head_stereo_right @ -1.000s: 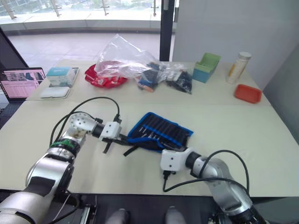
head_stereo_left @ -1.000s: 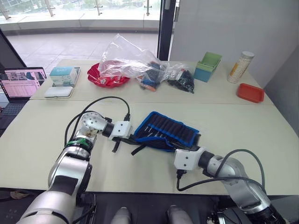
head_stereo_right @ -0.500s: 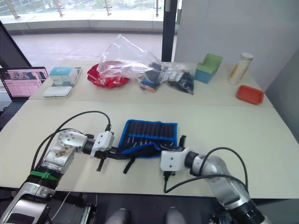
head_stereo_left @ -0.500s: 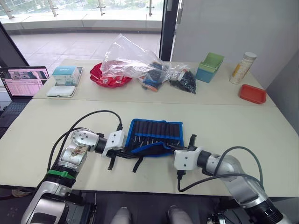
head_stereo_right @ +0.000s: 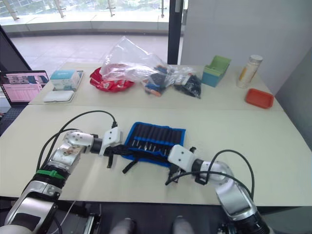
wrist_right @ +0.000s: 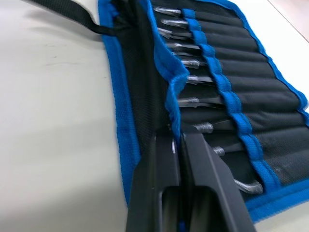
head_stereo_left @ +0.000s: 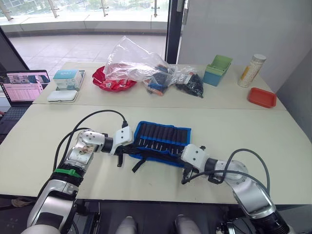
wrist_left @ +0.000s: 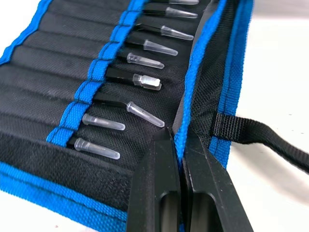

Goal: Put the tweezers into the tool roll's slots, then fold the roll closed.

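Observation:
The tool roll lies unrolled on the near table, black with a blue border and centre stripe. Several tweezers sit in its slots, their clear-capped tips poking out below the stripe. My left gripper is shut on the roll's near blue-edged flap at its left end. My right gripper is shut on the same flap at the right end. The flap is lifted beside the tweezer tips. The thin black strap trails off the near edge.
On the far table lie a clear plastic bag over a red dish, dark bagged items, a green box, a tall canister and a red tray. A laptop and boxes sit far left.
The roll has turned from slanted to square with the table edge. Both grippers kept hold of its near flap and moved slightly away from me, pulling the flap straighter.

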